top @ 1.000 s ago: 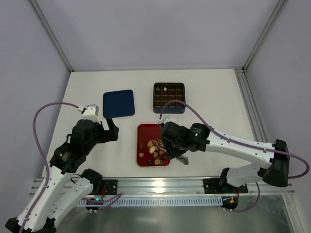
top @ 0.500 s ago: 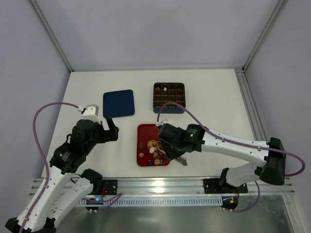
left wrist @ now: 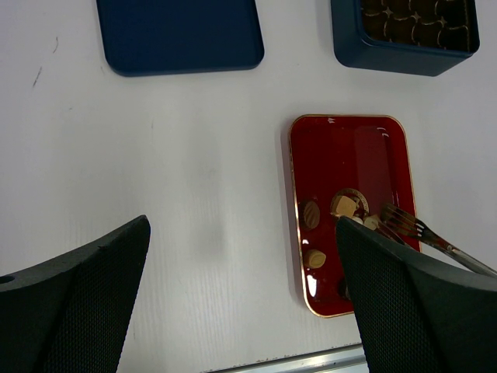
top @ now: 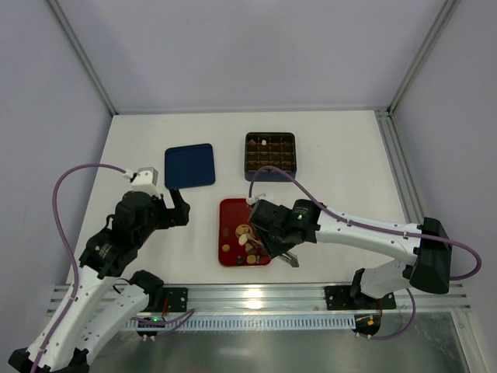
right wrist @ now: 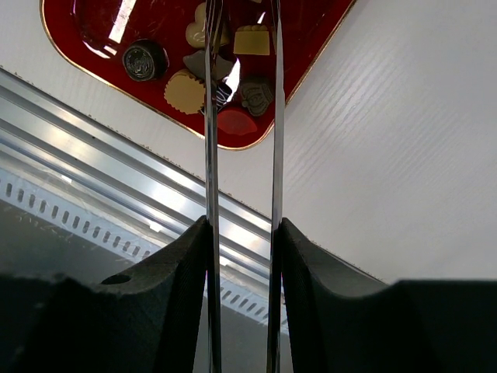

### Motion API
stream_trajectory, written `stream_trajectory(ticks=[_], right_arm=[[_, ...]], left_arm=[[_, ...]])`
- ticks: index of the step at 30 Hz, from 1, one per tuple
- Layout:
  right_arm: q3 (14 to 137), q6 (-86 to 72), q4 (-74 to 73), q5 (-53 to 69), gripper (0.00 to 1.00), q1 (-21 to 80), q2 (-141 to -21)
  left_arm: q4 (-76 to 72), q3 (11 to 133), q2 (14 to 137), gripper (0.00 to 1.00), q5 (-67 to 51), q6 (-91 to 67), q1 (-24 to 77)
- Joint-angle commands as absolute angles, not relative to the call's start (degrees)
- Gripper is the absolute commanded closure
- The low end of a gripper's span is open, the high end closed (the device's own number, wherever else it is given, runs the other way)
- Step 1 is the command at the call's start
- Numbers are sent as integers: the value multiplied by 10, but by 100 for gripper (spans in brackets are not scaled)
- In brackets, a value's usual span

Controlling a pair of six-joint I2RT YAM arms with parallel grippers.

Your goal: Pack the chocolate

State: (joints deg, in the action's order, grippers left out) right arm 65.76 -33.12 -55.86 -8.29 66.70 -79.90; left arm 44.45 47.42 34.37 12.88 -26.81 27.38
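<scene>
The chocolate is a cluster of small brown, tan and cream pieces at the near end of the flat red tray. My right gripper hovers over that end, shut on metal tongs. The tongs' two arms reach down to the pieces with a gap between the tips. In the left wrist view the tongs' forked tip sits beside a tan piece. My left gripper stands open and empty left of the tray; its jaws are over bare table.
A dark blue box with grid compartments stands beyond the tray, a few pieces in its cells. A flat dark blue lid lies to its left. The metal rail at the table's near edge runs just in front of the tray.
My right arm has shifted slightly left over the tray's near end, tongs still held. The left arm has not moved.
</scene>
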Motion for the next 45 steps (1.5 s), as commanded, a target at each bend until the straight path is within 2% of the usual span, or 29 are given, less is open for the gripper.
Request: stream_trajectory(ticks=[1, 35, 45], right_arm=[[664, -325, -559, -95, 58, 671, -799], [691, -312, -561, -111, 62, 662, -818], [694, -302, -550, -95, 69, 647, -819]], left_arm=[[430, 472, 338, 0, 131, -271, 276], [431, 472, 333, 0, 134, -271, 276], [432, 472, 332, 0, 134, -272, 276]])
